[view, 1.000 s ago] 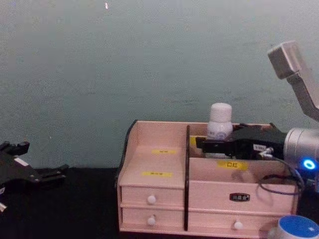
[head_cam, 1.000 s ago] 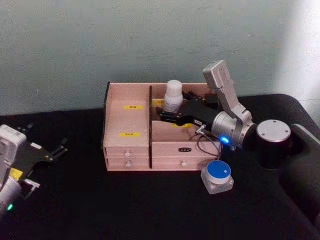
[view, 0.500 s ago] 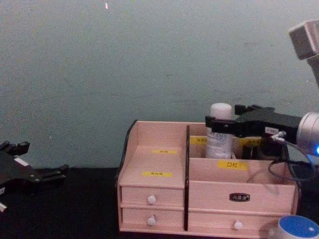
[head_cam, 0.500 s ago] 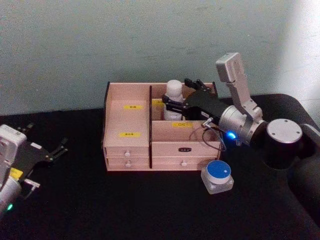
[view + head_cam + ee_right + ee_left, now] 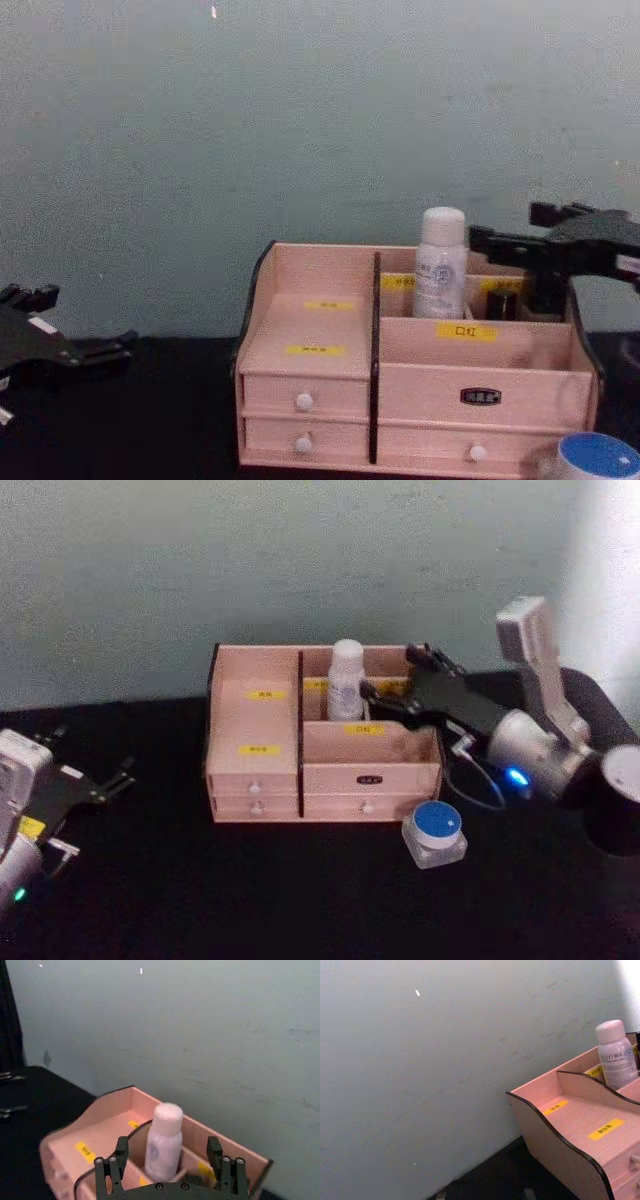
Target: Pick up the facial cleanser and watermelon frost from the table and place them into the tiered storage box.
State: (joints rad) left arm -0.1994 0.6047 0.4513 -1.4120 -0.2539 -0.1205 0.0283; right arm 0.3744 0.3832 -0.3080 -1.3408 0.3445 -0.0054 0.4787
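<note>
Retreating with jaws spread, right gripper (image 5: pixel 386 671) leaves bottle (image 5: pixel 346 680) standing in box's (image 5: pixel 255 720) rear bin; jar (image 5: pixel 436 830) is next, left gripper (image 5: pixel 90 752) parked.

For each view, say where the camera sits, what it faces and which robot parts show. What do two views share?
Head: high, looking down on the box; left tool and right tool show.
Chest: lower, facing the box's front; both tools at its edges.
Left wrist: left arm, facing wall and box end.
Right wrist: right arm, facing the bottle past its fingers.
Shared: head and chest both show the jar.
</note>
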